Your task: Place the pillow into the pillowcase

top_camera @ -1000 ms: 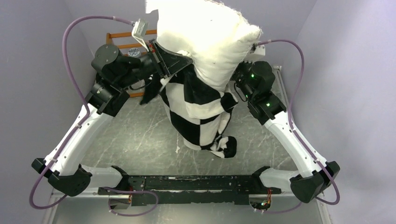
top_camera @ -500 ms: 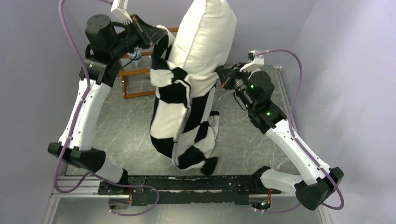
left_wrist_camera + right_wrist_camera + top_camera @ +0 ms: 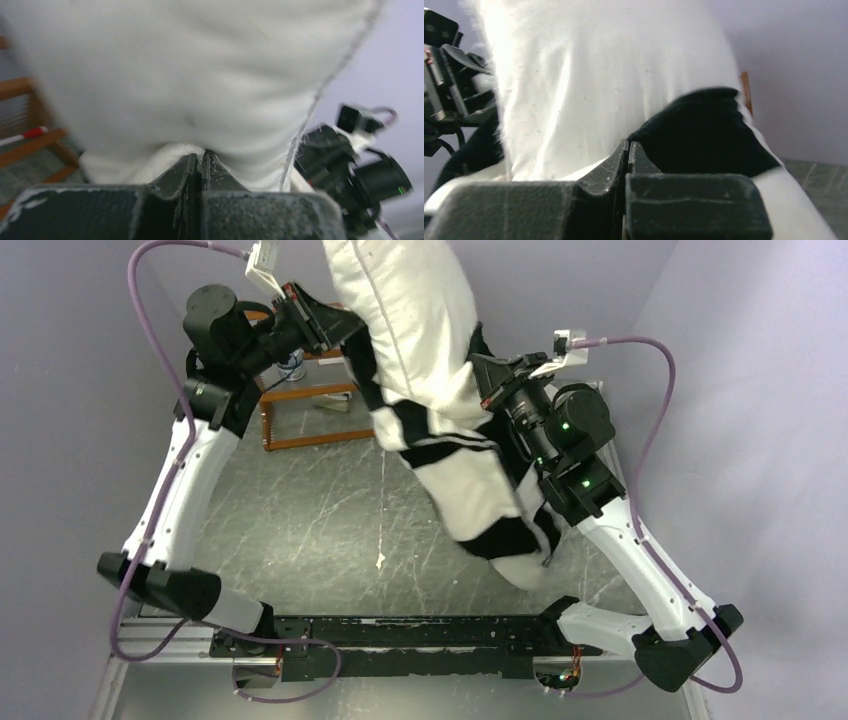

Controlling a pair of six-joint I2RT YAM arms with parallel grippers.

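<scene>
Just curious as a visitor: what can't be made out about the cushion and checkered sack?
Top view: upper end of the plump white pillow, cut by the top edge.
Top view: how deep it sits in the black-and-white checkered plush pillowcase; fabric hides that.
Left wrist view: blurred, pillow fills it.
Top view: item on the brown wooden rack, too small.

right gripper (image 3: 628,150) pinched onto black pillowcase (image 3: 704,125) edge, white pillow (image 3: 599,75) standing behind, purple wall (image 3: 794,60) beyond
</scene>
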